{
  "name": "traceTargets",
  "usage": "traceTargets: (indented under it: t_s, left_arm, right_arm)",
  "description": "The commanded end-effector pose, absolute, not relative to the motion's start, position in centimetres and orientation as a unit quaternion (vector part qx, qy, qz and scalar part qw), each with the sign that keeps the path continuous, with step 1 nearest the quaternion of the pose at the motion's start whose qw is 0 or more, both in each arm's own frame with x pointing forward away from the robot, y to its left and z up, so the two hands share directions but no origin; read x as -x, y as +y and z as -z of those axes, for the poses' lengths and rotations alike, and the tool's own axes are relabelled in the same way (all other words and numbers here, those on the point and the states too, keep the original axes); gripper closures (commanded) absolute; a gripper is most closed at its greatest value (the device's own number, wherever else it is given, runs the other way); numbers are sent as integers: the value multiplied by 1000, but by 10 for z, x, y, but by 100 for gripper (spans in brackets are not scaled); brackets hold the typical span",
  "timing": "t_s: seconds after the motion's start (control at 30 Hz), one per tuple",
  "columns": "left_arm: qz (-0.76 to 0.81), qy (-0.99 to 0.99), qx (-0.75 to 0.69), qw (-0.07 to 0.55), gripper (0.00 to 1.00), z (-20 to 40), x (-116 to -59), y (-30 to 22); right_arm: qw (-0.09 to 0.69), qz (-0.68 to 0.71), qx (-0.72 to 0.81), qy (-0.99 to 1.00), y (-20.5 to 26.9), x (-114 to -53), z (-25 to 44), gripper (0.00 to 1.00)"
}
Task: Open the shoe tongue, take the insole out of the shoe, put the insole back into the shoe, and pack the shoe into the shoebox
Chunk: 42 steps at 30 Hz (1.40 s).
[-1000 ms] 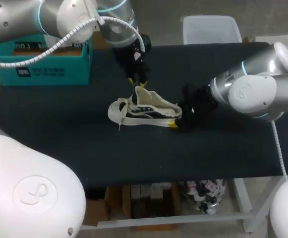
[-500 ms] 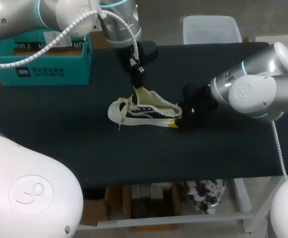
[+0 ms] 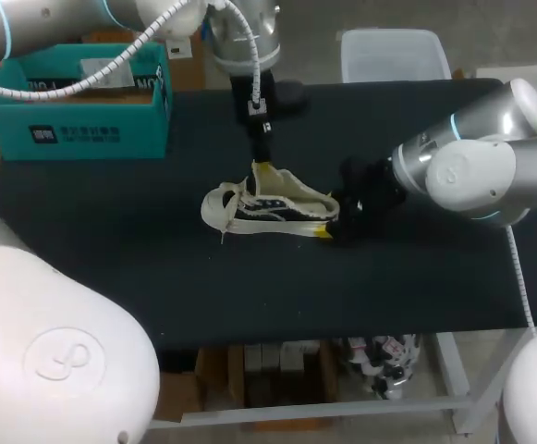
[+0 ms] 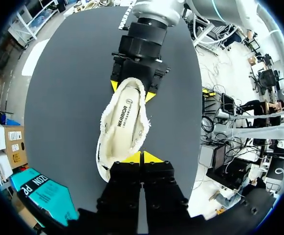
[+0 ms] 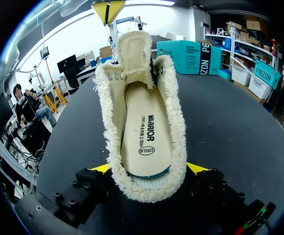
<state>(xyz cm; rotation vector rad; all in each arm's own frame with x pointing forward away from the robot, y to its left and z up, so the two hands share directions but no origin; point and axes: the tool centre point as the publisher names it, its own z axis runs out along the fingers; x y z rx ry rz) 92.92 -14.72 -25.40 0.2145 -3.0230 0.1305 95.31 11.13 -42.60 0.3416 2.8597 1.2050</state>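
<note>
Shoe (image 3: pixel 268 208) lies mid-table in the head view, shoebox (image 3: pixel 83 120) at its 10 o'clock. Left gripper (image 3: pixel 262 164) is empty above the raised tongue (image 3: pixel 266 174); right gripper (image 3: pixel 328 231) clamps the heel (image 3: pixel 331 209) at 3 o'clock.

Left wrist view: the thin tongue could slip from the closed tips.

Right wrist view: insole (image 5: pixel 144 132), seated inside, bears dark print; the shoebox bears white lettering.

Head camera looks down from behind; both wrist cameras closely face the shoe (image 3: pixel 268 205)

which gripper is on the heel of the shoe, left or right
The right gripper: its yellow tips flank the heel of the shoe. The left gripper is shut and empty above the shoe instead.
</note>
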Motion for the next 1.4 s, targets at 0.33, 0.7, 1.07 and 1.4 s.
traceTargets:
  t_s: [0.33, 0.7, 1.07, 1.4]
  left_arm:
    - [-62, -998, 9, 11, 100, 304, -948, -164]
    - [-59, -994, 87, -2, 100, 329, -954, -170]
    - [-59, -990, 126, 35, 100, 352, -958, -169]
    - [-44, -988, 138, 52, 100, 371, -947, -171]
  right_arm:
    - [10, -388, -108, 915, 109, -953, 430, 100]
    - [10, -388, -108, 915, 109, -953, 430, 100]
    - [10, -388, -108, 915, 109, -953, 430, 100]
    - [10, -388, -108, 915, 109, -953, 430, 100]
